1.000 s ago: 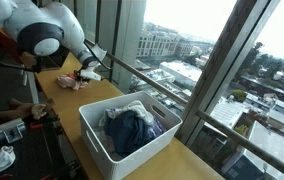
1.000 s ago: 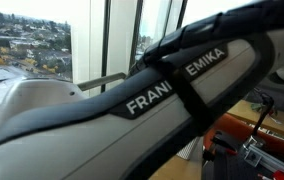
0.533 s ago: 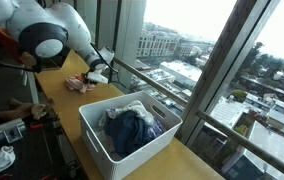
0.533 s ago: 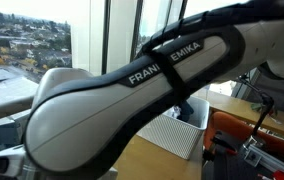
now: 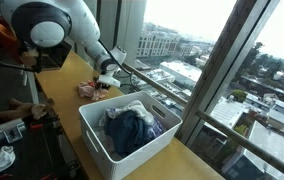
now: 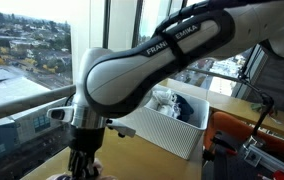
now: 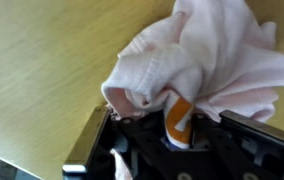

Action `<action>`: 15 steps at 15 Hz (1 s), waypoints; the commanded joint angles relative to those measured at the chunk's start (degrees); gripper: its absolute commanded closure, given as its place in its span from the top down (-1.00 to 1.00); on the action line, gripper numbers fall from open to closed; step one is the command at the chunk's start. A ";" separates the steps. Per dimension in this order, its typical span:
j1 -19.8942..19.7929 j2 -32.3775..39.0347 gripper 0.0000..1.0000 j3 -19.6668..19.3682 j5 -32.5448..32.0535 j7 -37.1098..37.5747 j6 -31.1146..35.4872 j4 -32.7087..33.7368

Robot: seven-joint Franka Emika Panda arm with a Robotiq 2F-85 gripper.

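Observation:
A crumpled pale pink cloth [image 7: 207,55] with an orange and white patch lies on the wooden tabletop [image 7: 42,70]; my gripper [image 7: 177,128] is shut on a fold of it. In an exterior view the pink cloth [image 5: 88,90] lies under the gripper [image 5: 104,78] just left of the white bin [image 5: 102,150]. From the opposite side, the gripper [image 6: 82,165] points down near the table at the bottom left, and the cloth is mostly cut off there.
The white bin [image 6: 177,135] holds dark blue and white clothes [image 5: 130,125]. A metal railing and tall windows [image 5: 172,90] run along the table's far edge. Equipment and cables sit at the table's near side [image 5: 7,125].
The arm has moved the pink cloth across the table toward the white bin. The jaws have tightened slightly on the cloth.

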 commanded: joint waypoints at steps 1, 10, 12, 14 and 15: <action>-0.36 -10.68 -0.94 -4.55 -1.15 3.56 2.76 -10.79; -2.62 -33.37 -0.94 -10.00 -1.63 7.03 5.18 -28.09; -3.19 -38.12 -0.94 -10.72 -1.32 7.48 4.77 -30.42; -3.80 -42.78 -0.94 -11.63 -1.17 8.04 4.27 -32.31; -4.17 -45.00 -0.94 -12.19 -1.02 8.11 3.96 -32.99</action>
